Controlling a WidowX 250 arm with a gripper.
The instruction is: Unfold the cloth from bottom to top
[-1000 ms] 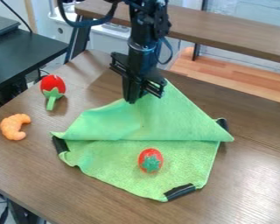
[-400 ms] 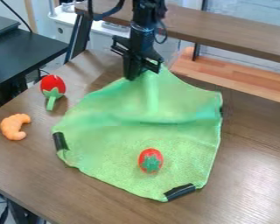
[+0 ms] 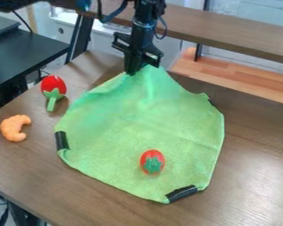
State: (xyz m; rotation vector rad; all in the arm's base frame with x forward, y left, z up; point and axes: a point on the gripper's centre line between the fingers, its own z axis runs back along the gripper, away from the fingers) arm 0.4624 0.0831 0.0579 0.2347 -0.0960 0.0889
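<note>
On the brown tabletop (image 3: 255, 176), green cloth (image 3: 138, 128): spread out over most of its area, with its 12 o'clock corner raised at the arm. Clock positions below are taken from the cloth's centre, with 12 at the top of the view.
Fold status: judged almost complete; the middle is open and no flap covers the lower half.
Remaining work: judged to be laying down the 12 o'clock corner, releasing it and settling the raised slope beneath it. The edge at 2 o'clock curls slightly and may need smoothing.
Gripper (image 3: 142, 69): at 12 o'clock, hanging down over the far side of the table; jaws together, clamped on the cloth's corner.
Dark edge strips: 3 visible, at 9 o'clock (image 3: 62, 140), 5 o'clock (image 3: 181, 193) and 2 o'clock (image 3: 210, 102).
Red toy with green cap (image 3: 152, 161): resting on the cloth, toward 6 o'clock; judged to weigh that part down lightly, and it could roll if the cloth is pulled hard.
Red toy with green stem (image 3: 53, 88): on the tabletop at 10 o'clock, apart from the cloth.
Orange curved toy (image 3: 15, 127): on the tabletop at 9 o'clock, apart from the cloth.
</note>
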